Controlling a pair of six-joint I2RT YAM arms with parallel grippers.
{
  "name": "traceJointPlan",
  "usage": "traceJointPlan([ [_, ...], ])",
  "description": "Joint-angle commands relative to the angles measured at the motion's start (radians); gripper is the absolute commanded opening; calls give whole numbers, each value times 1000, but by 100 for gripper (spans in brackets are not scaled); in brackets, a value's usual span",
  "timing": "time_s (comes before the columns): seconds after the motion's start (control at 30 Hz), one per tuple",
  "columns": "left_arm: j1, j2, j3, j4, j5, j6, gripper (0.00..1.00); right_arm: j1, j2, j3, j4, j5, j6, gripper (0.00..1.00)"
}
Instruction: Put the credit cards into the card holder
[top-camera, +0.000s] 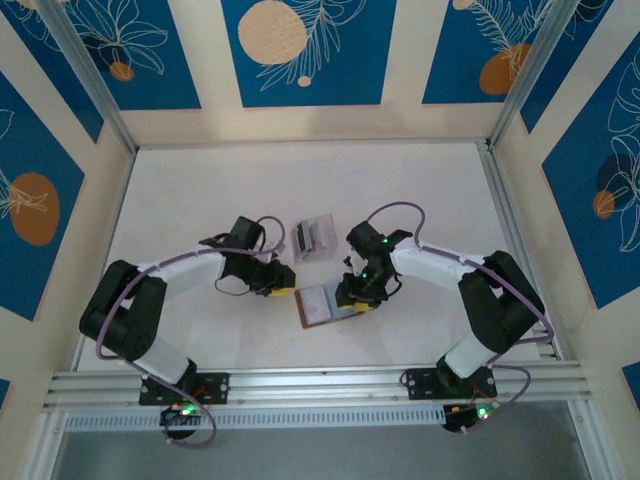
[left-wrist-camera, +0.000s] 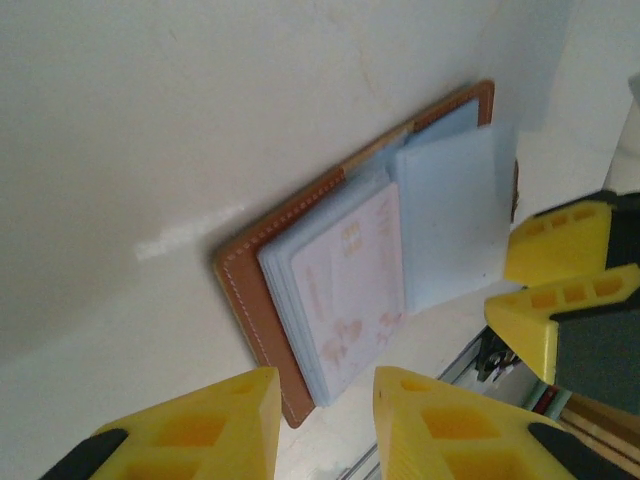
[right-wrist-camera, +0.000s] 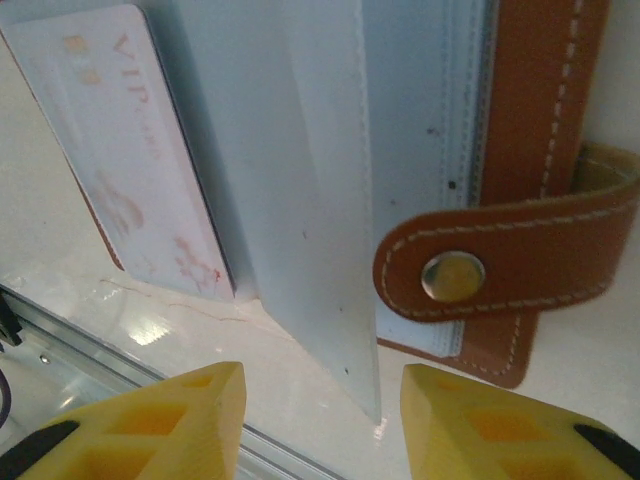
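Note:
The card holder, a brown leather wallet, lies open on the table between the two arms. Its bluish pocket leaves fan up, and the snap tab folds over its right edge. A pale credit card with pink print sits behind the top clear leaf on the left half, and is also seen in the right wrist view. My left gripper is open just off the wallet's left corner, holding nothing. My right gripper is open at the right half, with a raised leaf's corner pointing between its fingers, untouched.
A clear slotted stand sits just behind the wallet. The aluminium rail runs along the near table edge, close below the wallet. Frame posts and patterned walls enclose the white table.

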Motion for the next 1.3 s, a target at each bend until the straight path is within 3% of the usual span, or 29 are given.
traceJointPlan([
  [0.0,-36,39,-34,51,8,-27,30,15,13,26,36,-59,15,46],
  [0.4,-55,102,-102,124,-8,-37,29,61,153,125,140,-126,15,42],
  [0.83,-56,201,-113,210,8,-50,28,117,252,139,239,-185,50,47],
  [0.97,-58,217,-110,223,14,-54,28,134,234,148,230,-164,53,49],
  [1.27,-65,236,-100,239,17,-60,28,132,239,151,302,-252,90,54],
])
